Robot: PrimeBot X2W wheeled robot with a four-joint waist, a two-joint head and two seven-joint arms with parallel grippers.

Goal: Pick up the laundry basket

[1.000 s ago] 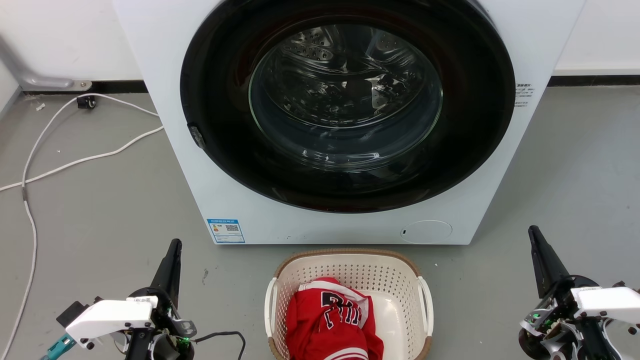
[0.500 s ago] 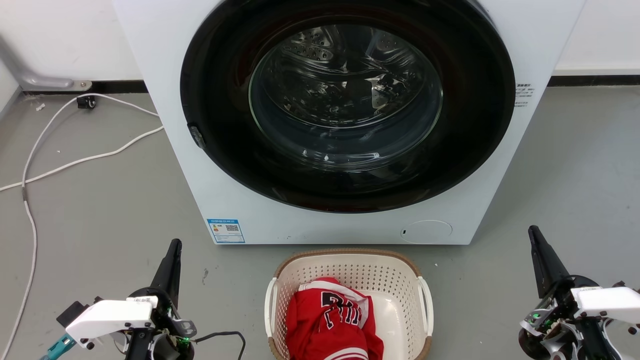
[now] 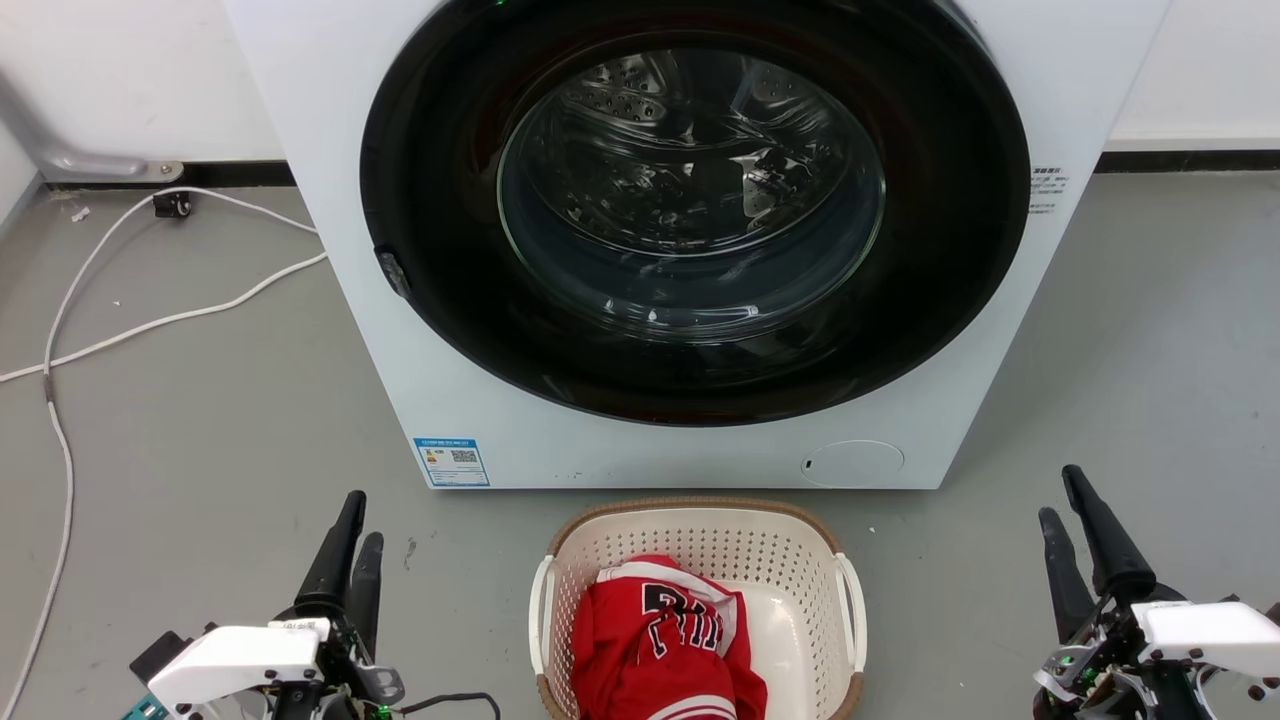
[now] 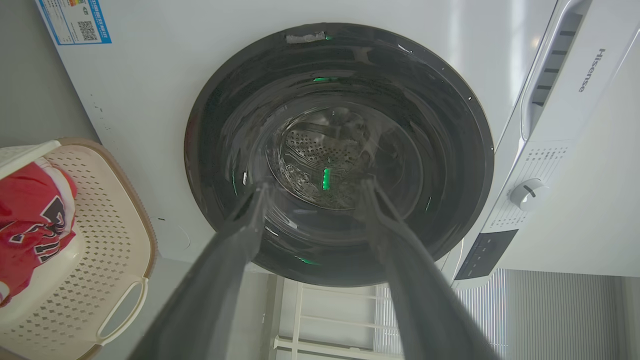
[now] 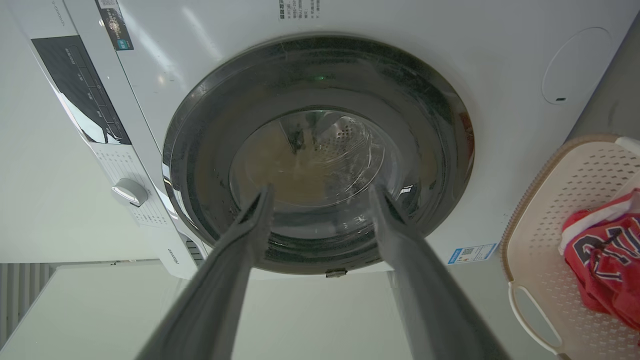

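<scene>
Grey floor [image 3: 200, 420], white wall behind. Washer [image 3: 330, 150] fills the upper head view, round dark door shut.

- Head view: laundry basket [image 3: 700, 540] on the floor just before the washer's foot, a narrow strip of floor between them. Red jersey [image 3: 655, 640] heaped inside. Basket's near edge cut off by the frame bottom.
- Wrist views add what the head view lacks: the washer's control panel and its dial [image 4: 527, 194]. Each also catches the basket at its side edge, one white handle toward the camera.
- Left gripper [image 3: 362, 520] low left, right gripper [image 3: 1058, 495] low right. Both have fingers spread with a clear gap, holding nothing and pointing toward the washer.
- Basket lies between the two grippers, well apart from each, touching neither, with handles on its left and right sides.
- Bare floor on both flanks of the basket. White cable [image 3: 150, 325] trails over the far left floor, away from the left gripper
</scene>
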